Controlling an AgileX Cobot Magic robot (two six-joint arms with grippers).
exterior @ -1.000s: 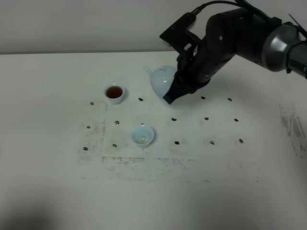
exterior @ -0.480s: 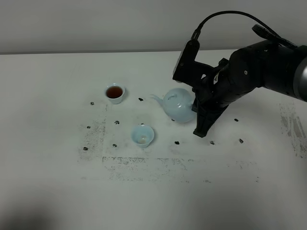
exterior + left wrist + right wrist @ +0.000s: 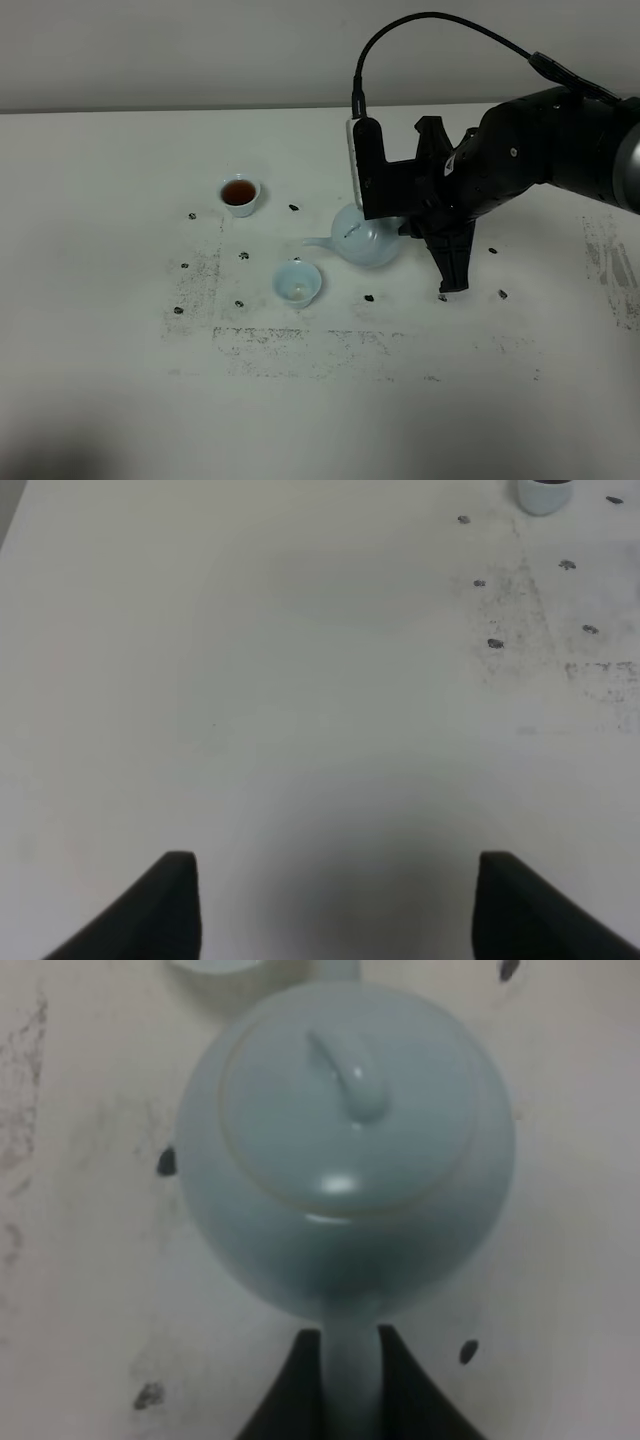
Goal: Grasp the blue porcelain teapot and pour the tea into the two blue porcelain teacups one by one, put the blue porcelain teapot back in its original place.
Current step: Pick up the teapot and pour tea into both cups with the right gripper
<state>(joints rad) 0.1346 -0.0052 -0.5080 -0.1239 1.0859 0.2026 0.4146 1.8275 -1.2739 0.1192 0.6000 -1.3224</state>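
Exterior high: filled teacup [image 3: 239,193] stands apart from teapot [image 3: 366,240].

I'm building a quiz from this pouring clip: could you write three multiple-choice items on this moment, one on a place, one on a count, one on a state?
1. Where does the teapot's spout point?
A. toward the near cup
B. toward the wall
C. toward the table's right edge

2. How many cups already hold dark tea?
A. none
B. one
C. two

3. How does the right gripper stand?
A. open above the lid
B. shut on the teapot's handle
C. away from the teapot

Key:
1 A, the teapot has its spout aimed at the near cup.
2 B, only the far cup shows dark liquid; the near cup looks pale inside.
3 B, the right gripper has its fingers closed on either side of the handle in the right wrist view.
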